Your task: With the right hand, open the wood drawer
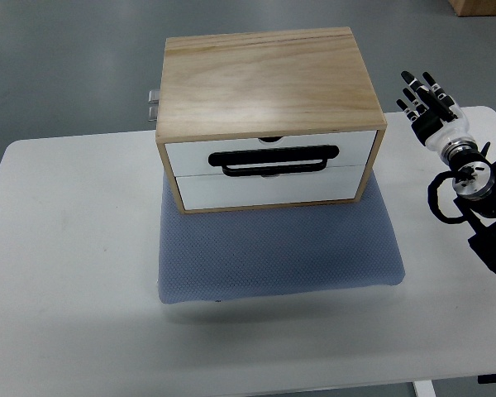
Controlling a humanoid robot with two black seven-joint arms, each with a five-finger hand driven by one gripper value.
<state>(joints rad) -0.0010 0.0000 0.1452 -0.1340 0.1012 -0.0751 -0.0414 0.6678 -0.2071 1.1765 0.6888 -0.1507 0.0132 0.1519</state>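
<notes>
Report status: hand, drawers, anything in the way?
Right hand open, right of box, touching nothing. Both drawers shut. Handle unobstructed.

Drawer box (269,107) on mat (277,252), mat on table (74,273) — right hand (430,106) to box's right, apart

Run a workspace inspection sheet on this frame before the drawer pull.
Surface: white table, blue-grey mat under the box.
Job's things: wooden drawer box, two white drawer fronts, both closed; black handle on the front.
Clutter: nothing seen.
Hands: right hand raised beside the box's right side, fingers spread, holding nothing, clear of the handle; left not in view.
Cables: black cable looped at the right wrist.
Surroundings: grey floor.
</notes>
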